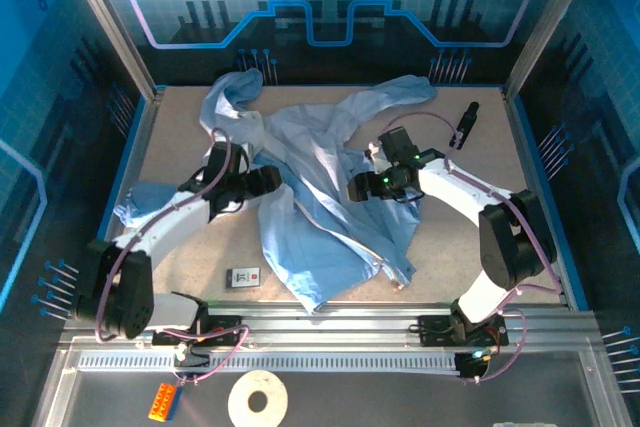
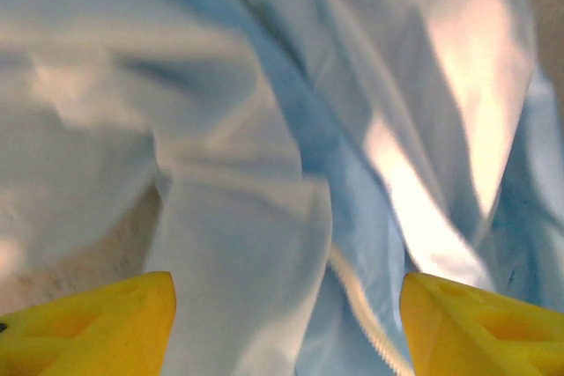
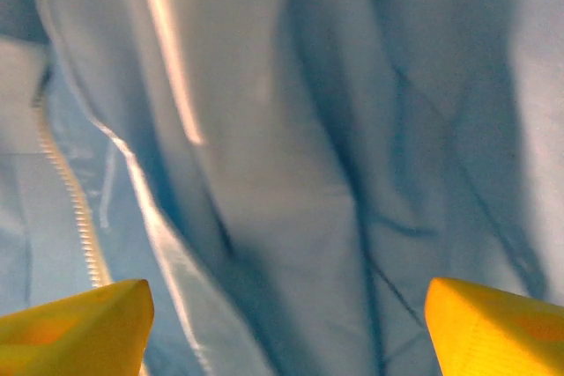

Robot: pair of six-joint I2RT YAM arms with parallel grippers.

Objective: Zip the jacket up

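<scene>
Jacket (image 1: 310, 247) is thin, crinkly cloth with a bit of sheen where the light hits it, and the zipper (image 2: 357, 297) looks like pale ribbed plastic. Fingers (image 2: 88, 323) are matt yellow plastic, table (image 1: 200, 257) is dull speckled board, rail (image 1: 330, 332) is brushed metal.

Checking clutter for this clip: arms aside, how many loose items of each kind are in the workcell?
Light-blue jacket: 1
Small grey device with a red spot: 1
Black stick-shaped object: 1
Orange block: 1
White tape roll: 1
Total: 5
</scene>
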